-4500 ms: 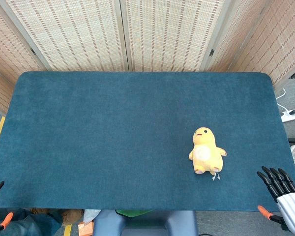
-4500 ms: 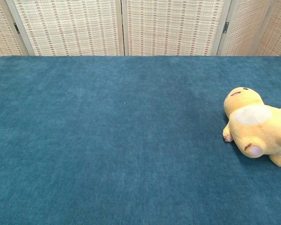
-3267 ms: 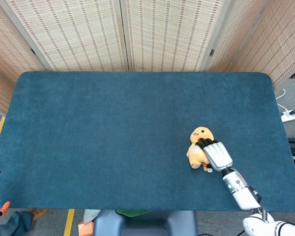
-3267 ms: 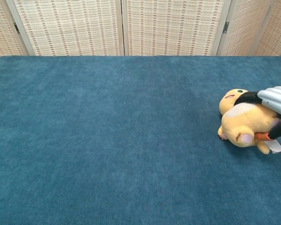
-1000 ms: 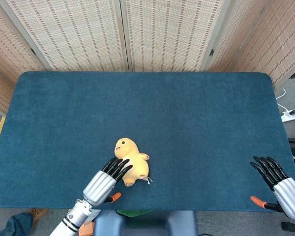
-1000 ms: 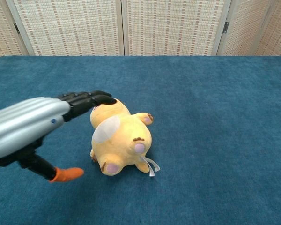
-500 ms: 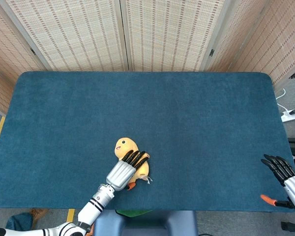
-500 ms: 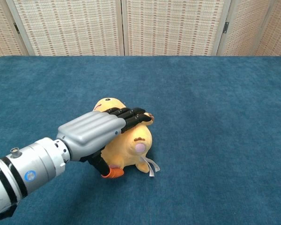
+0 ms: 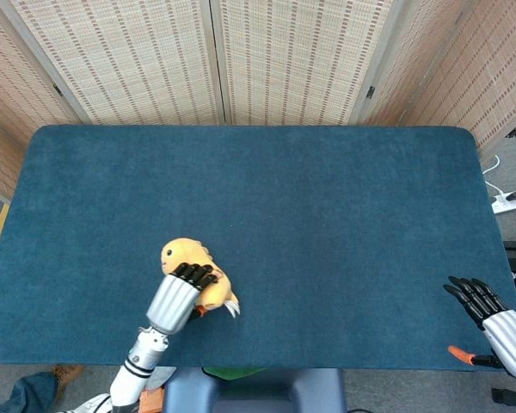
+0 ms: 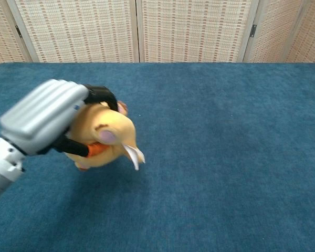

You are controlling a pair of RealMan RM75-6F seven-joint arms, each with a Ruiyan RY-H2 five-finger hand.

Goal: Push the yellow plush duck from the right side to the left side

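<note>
- Since half a second ago the yellow plush duck (image 9: pixel 195 274) has been lifted and carried further left above the table (image 9: pixel 327 215); its head, earlier near the middle of the front half, now sits clearly in the left half, about midway between the front and back edges.
- Left hand (image 9: pixel 177 296) has travelled with it and lies over the body from the robot's side, dark fingers (image 9: pixel 192 274) draped across the back of the toy. Chest view shows the orange thumb tip tucked against the duck's underside, so the hand looks cupped on the toy rather than flat; it grips the toy.
- Chest view is motion-blurred at hand and duck, which suggests the carry is under way at this instant.
- Right hand (image 9: pixel 490 318) is off the front right corner of the table, fingers spread, holding nothing, well apart from the duck.
- Judgement: the toy has crossed the midline, so the carry is mostly done; a short further move, then setting the toy down, would finish it.
- Materials: duck is soft, rounded pile fabric that deforms under the fingers; a white label tag (image 10: pixel 133 154) sticks out from its rear.
- Table cover is dark teal short-nap cloth, likely giving some drag, so the toy may roll rather than slide if pushed.
- Hand back is ribbed silver plate, rigid.
</note>
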